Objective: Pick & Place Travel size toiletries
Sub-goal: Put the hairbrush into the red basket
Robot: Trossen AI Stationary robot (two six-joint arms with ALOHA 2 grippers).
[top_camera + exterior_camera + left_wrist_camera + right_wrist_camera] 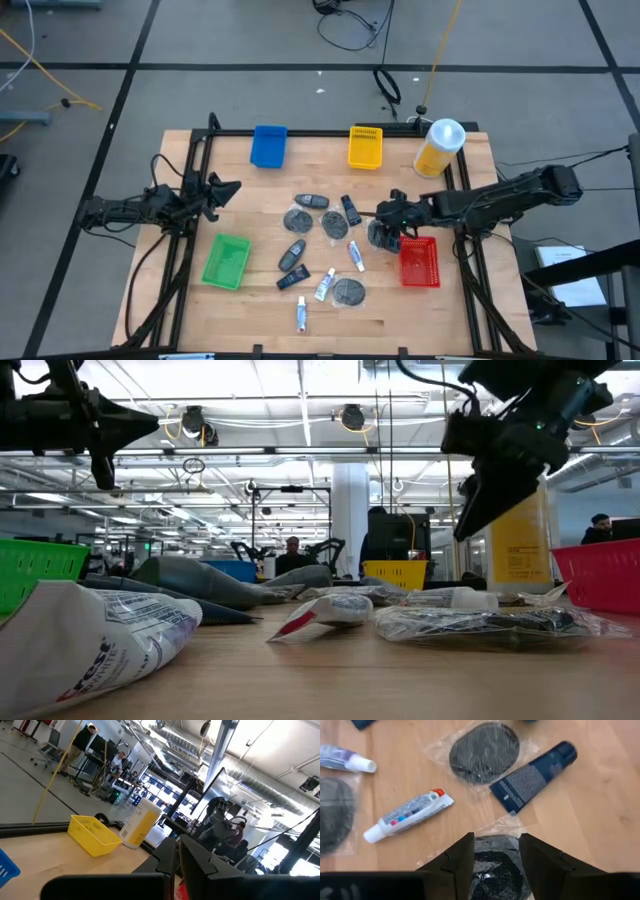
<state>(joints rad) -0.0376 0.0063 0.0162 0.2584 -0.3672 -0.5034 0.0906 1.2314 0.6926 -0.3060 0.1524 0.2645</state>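
Observation:
Several travel size toiletries lie loose in the middle of the table: dark grey discs in clear bags [334, 224], small dark bottles [311, 201], and white tubes with blue marks [325, 285]. My right gripper [388, 222] hangs open above the disc [495, 865] nearest the red tray, with one finger over each side of it. The low view shows this gripper [468, 510] raised clear of the table and holding nothing. Beyond its fingers lie another disc [484, 752], a dark tube [535, 775] and a white tube [407, 815]. My left gripper [232, 188] waits shut above the table's left side.
Four trays ring the toiletries: blue [269, 146] and yellow [365, 147] at the far edge, green [226, 261] at the left, and red [419, 262] just to the right of my right gripper. A big yellow bottle with a white cap [440, 148] stands at the far right corner.

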